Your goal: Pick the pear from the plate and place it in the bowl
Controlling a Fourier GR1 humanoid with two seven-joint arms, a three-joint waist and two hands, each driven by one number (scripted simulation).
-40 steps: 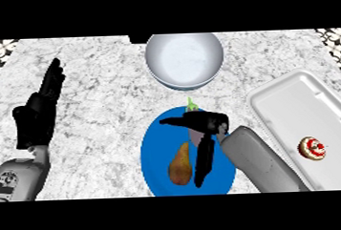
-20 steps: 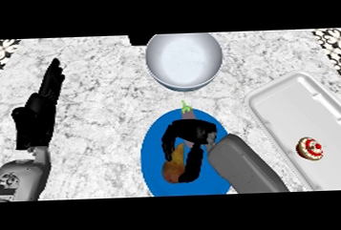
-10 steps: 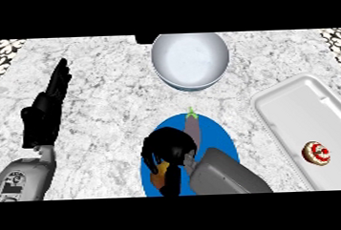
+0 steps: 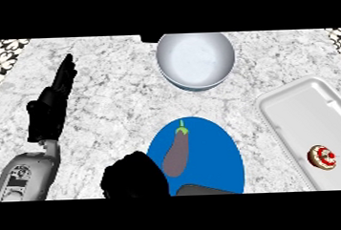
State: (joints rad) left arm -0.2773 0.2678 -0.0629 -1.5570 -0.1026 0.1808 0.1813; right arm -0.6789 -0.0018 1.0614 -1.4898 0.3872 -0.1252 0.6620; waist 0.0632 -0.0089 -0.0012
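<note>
My right hand (image 4: 133, 178): low in the head view, at the left edge of the blue plate, fingers curled into a dark ball. I cannot tell from here what, if anything, is inside the curl.
My right forearm: only a dark grey end shows at the bottom, just right of the hand, over the plate's lower rim.
Pear: I cannot see it anywhere; if it is in my right hand, the fingers hide it completely.
Blue plate (image 4: 220, 151): in front of me at lower centre, on the marble counter (image 4: 116, 95).
Eggplant (image 4: 177, 152): purple, green stem pointing away from me, lying on the plate just right of my curled hand; touching or not, I cannot say.
Bowl (image 4: 196, 58): white, at the far side of the counter, well apart from the plate, nothing visible in it.
White tray (image 4: 300, 112): at the right, angled, with a small round red-and-white pastry (image 4: 322, 157) near its lower end.
My left hand (image 4: 51, 104): resting open at the left, fingers straight and pointing away from me, holding nothing.
</note>
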